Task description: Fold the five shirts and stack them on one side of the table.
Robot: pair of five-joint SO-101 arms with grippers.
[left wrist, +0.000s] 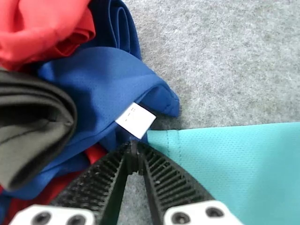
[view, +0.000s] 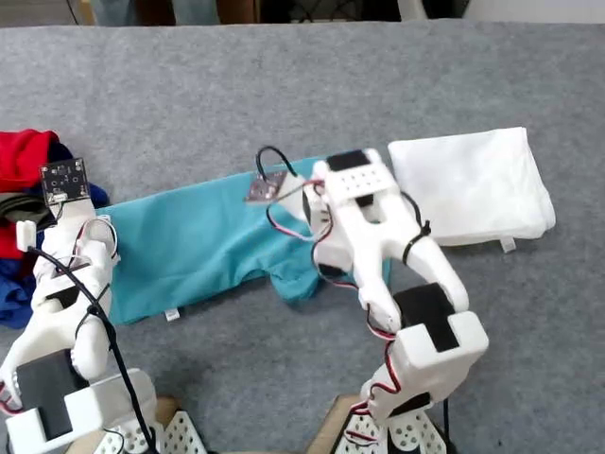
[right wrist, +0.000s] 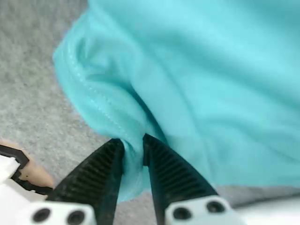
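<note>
The teal shirt [view: 198, 246] is spread across the middle-left of the grey table [view: 284, 85]. A bunched fold at one end is grasped between the fingers of the right gripper [right wrist: 132, 143]. The left gripper [left wrist: 135, 149] is clenched at the shirt's opposite corner; whether cloth is caught cannot be told. Just beside that corner, a blue shirt [left wrist: 103, 89], a red shirt [left wrist: 42, 23] and an olive-green shirt [left wrist: 33, 122] are heaped unfolded. A folded white shirt [view: 473, 184] is laid at the table's right side.
</note>
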